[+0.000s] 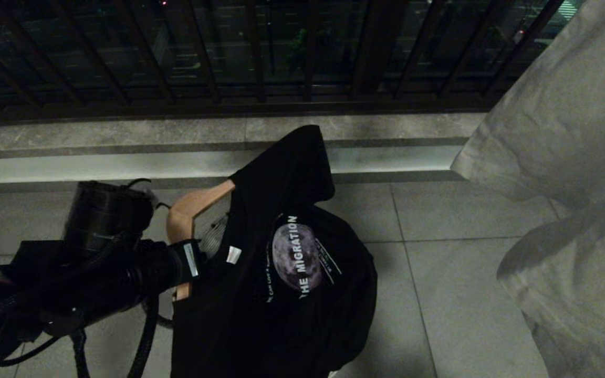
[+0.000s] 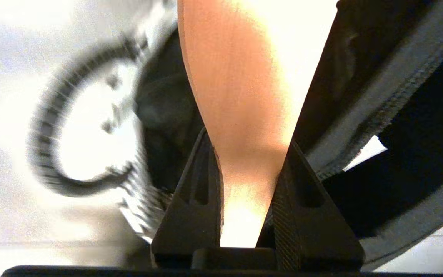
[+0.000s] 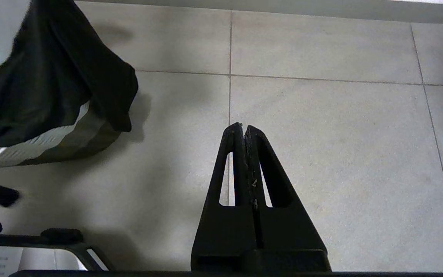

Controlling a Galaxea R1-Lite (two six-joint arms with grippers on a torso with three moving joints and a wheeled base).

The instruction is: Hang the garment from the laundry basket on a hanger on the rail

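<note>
- Left gripper [image 1: 189, 260] low at the left of the head view, reaching in from the dark arm; fingers [image 2: 194, 200] clamped on the wooden hanger [image 1: 197, 207], pinching its narrow lower part between both pads in the left wrist view.
- Hanger light wood, one bare shoulder curving up and out to the left of the cloth, the rest hidden under it.
- Laundry basket [image 2: 87, 130] partly seen at the left of the right wrist view: pale striped side, on the floor beneath the black fabric.
- Black T-shirt [image 1: 281, 273] draped over the hanger at the centre, held above the floor, white neck label near the gripper, round grey print with the words "THE MIGRATION" facing up, one sleeve standing up toward the step.
- Grey tiled floor [image 1: 439, 273] below, raised step and dark railing behind.
- Pale hanging cloth [image 1: 560, 105] filling the right edge.
- Right gripper [image 3: 243, 129] pointing down over bare tiles, fingers pressed together, holding nothing.
</note>
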